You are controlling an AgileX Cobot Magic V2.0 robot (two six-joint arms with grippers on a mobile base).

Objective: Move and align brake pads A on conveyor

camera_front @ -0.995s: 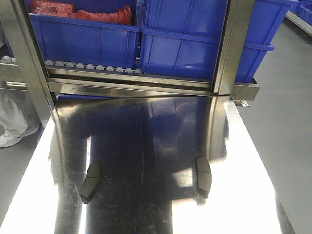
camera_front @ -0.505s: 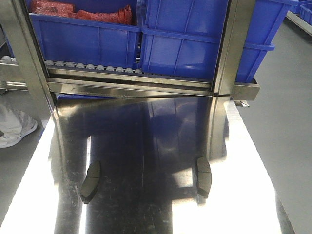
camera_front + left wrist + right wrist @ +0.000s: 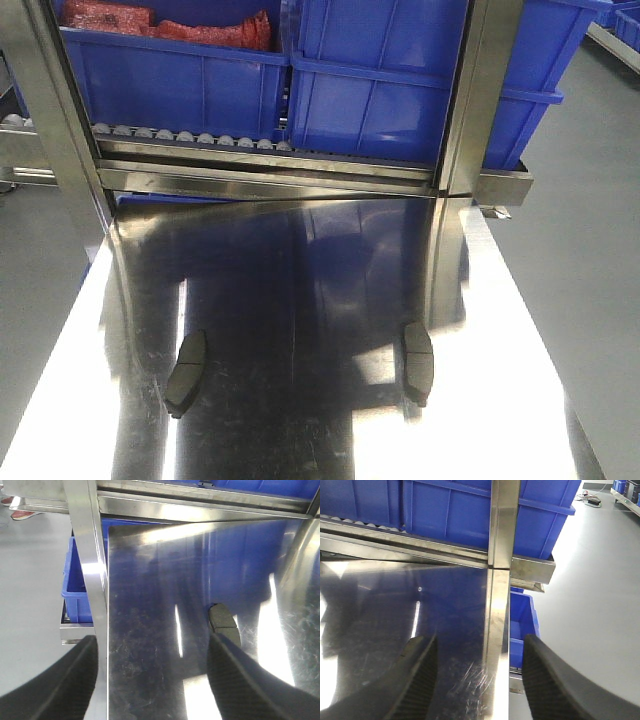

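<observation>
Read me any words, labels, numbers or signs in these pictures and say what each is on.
No text can be read. The blue bins, the steel table and the brake pads show no print, label or number in any view. The red packets in one bin are too blurred to tell.

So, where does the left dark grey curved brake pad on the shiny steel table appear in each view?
Front: left brake pad, lower left on the steel table.
Left wrist: probably this pad, centre right, partly behind the left gripper.
Right wrist: not in it.
Shared landmark: horizontal steel rail at the table's far edge.
</observation>
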